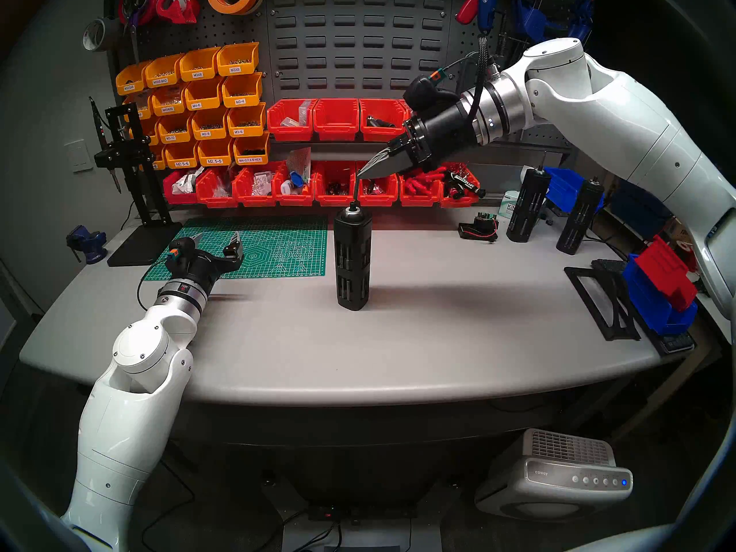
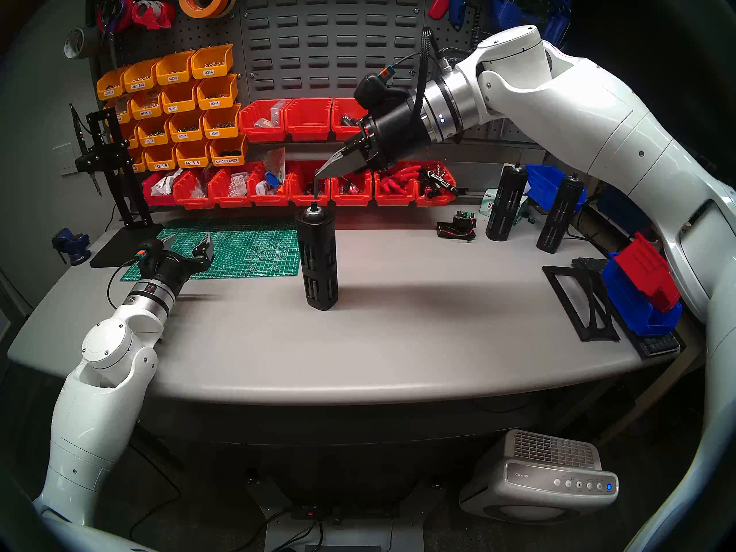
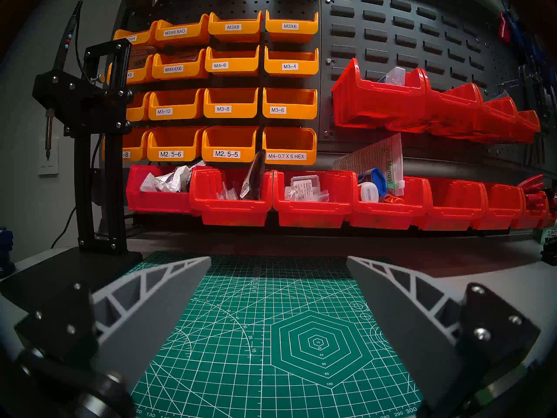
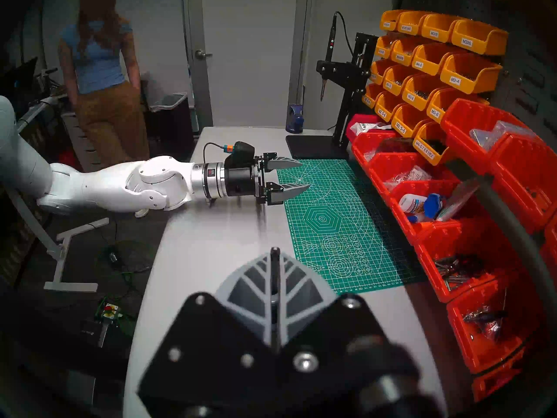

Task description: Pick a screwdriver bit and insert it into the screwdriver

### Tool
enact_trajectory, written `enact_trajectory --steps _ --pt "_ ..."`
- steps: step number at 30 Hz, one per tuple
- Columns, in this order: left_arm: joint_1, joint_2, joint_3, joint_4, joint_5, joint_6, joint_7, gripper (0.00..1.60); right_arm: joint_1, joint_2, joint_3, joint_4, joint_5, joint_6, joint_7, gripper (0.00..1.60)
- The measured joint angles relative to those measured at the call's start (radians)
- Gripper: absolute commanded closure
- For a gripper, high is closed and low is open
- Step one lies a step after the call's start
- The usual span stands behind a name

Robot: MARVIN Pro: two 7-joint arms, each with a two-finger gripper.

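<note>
The screwdriver bit [image 1: 354,188] hangs nearly upright, pinched at its upper end by the right pincer [image 1: 360,175], whose fingers are clenched on it. Its lower tip sits just above the silver-ringed socket of the screwdriver [image 1: 353,257]; whether tip and socket touch is too fine to tell. The screwdriver stands upright near the middle of the grey counter [image 1: 438,332], just right of the green cutting mat [image 1: 255,252], with bare surface all round it and out to the curved front edge.

In the right wrist view the bit [image 4: 274,275] is a dark sliver between the closed fingers [image 4: 247,290], and the screwdriver below is hidden behind them.

The left pincer [image 1: 218,240] is released, its 2 fingers spread wide and held low over the mat's left part. The left wrist view shows its fingers [image 3: 156,290] flanking the mat [image 3: 271,333], with orange bins [image 3: 232,103] and red bins [image 3: 313,197] beyond; neither bit nor screwdriver appears there.

2 more black cylinders [image 1: 525,204] stand far right, near the counter's back edge.
</note>
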Motion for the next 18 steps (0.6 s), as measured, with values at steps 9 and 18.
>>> enact_trajectory --steps 9,18 --pt "0.000 0.000 0.000 0.000 0.000 0.000 0.000 0.00 0.000 -0.009 -0.004 0.006 0.000 -0.002 0.006 1.60" --pt "0.000 0.000 0.000 0.000 0.000 0.000 0.000 0.00 0.001 -0.013 -0.008 0.005 -0.004 -0.002 0.010 1.60"
